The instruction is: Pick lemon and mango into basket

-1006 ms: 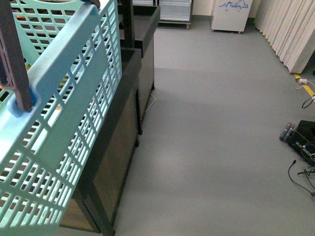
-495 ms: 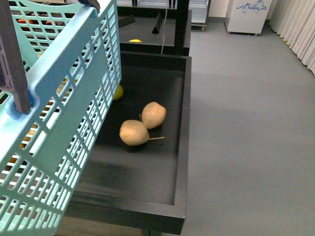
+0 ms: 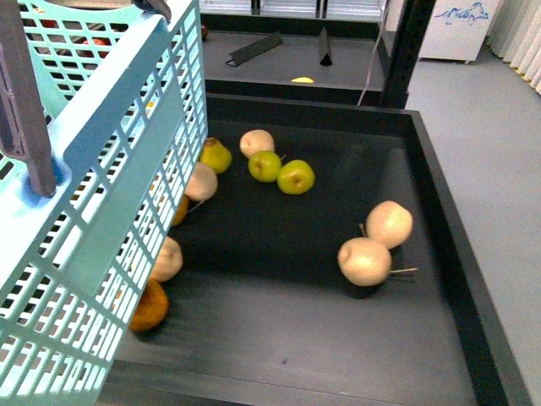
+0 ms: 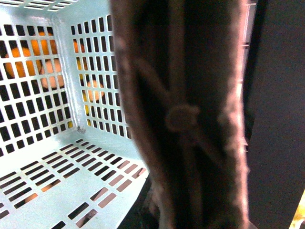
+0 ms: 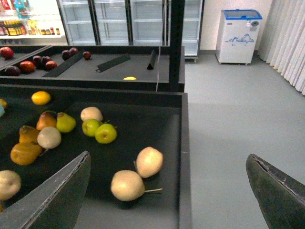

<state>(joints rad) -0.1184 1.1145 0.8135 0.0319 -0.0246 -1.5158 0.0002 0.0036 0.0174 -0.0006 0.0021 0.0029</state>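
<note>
The pale mint-blue basket (image 3: pixel 93 211) fills the left of the front view, held tilted above the fruit tray, with its brown handle (image 3: pixel 21 93) running down the near side. In the left wrist view that handle (image 4: pixel 186 114) blocks most of the picture and hides my left gripper, which is shut on it; the slotted basket floor (image 4: pixel 57 157) holds nothing. A bright yellow oval lemon (image 5: pixel 41 97) lies at the far left of the tray in the right wrist view. I cannot pick out the mango. My right gripper (image 5: pixel 167 195) hangs open above the tray's right edge.
On the black tray (image 3: pixel 439 186) lie two pale pears (image 3: pixel 365 260), green apples (image 3: pixel 281 171) and orange pears (image 3: pixel 150 309) beside the basket. A farther tray holds red apples (image 5: pixel 26 64). Glass-door fridges (image 5: pixel 119 19) stand behind, with grey floor (image 5: pixel 228 119) to the right.
The front view has swung from bare floor and the stand's side onto the fruit tray, which has slid rightward in the picture. The basket keeps its place in the view.
</note>
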